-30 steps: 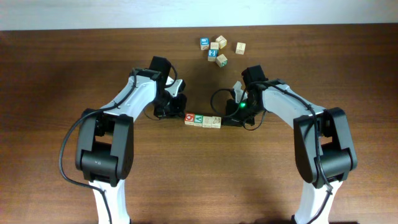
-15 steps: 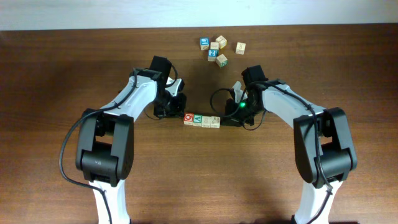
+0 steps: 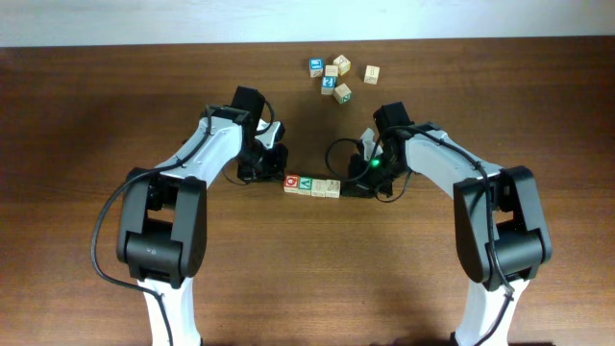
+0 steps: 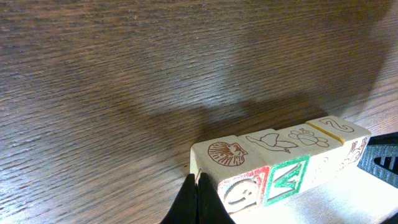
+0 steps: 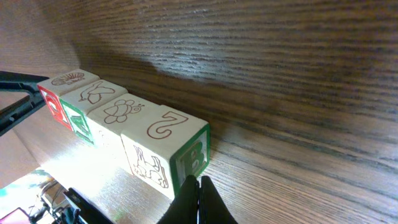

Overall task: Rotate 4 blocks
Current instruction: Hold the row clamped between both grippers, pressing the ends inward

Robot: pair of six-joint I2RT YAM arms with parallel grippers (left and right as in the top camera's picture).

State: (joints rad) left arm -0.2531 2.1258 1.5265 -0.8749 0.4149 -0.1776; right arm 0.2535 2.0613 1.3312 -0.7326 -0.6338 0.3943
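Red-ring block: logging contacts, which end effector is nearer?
Left. The left end effector sits at the red-ring block; the right end effector is beside the B block, at the far end.

A dark brown wooden table (image 3: 77, 115) fills the view. On its far side, right of centre, lie two blue-faced cubes (image 3: 316, 66) among four pale cubes (image 3: 343, 63), loosely clustered. The rightmost pale one sits slightly apart. A light wall (image 3: 144, 19) borders the far edge.
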